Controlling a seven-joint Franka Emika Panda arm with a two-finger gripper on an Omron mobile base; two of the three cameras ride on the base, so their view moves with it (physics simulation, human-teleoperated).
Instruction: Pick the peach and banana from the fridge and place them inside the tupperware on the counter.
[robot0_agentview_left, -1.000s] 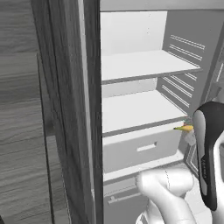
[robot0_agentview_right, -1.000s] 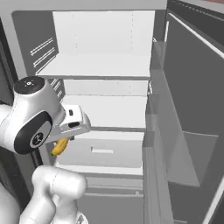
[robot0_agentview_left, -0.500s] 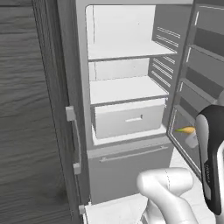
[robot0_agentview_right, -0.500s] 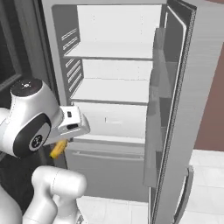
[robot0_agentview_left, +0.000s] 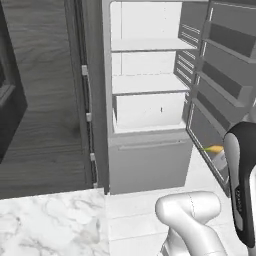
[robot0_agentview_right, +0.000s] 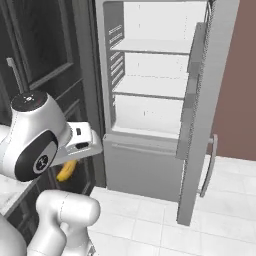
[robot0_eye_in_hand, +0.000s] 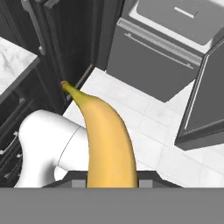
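White floor tiles spread out in front of the tall grey-bodied fridge (robot0_agentview_left: 150, 100) with its white interior, whose door hangs wide open and whose shelves, as far as they can be seen, look bare. Just beside the fridge stand dark wood cabinets (robot0_agentview_left: 45, 100), and below them, nearer the robot than the fridge, lies a corner of the white marble counter with grey veins (robot0_agentview_left: 50, 225). The two-finger gripper (robot0_agentview_right: 67, 167) is clenched on the small curved yellow banana with darker tips (robot0_eye_in_hand: 107, 140), which juts from the hand well clear of the fridge, over the floor in front of it. The peach and the dark grey tupperware cannot be made out from these angles. The step in hand appears to be the carry: fruit out of the fridge and on its way to the counter. The next move probably calls for turning further from the fridge toward the marble slab, finding the tray, bringing the banana over its rim and lowering it inside before the fingers let go.
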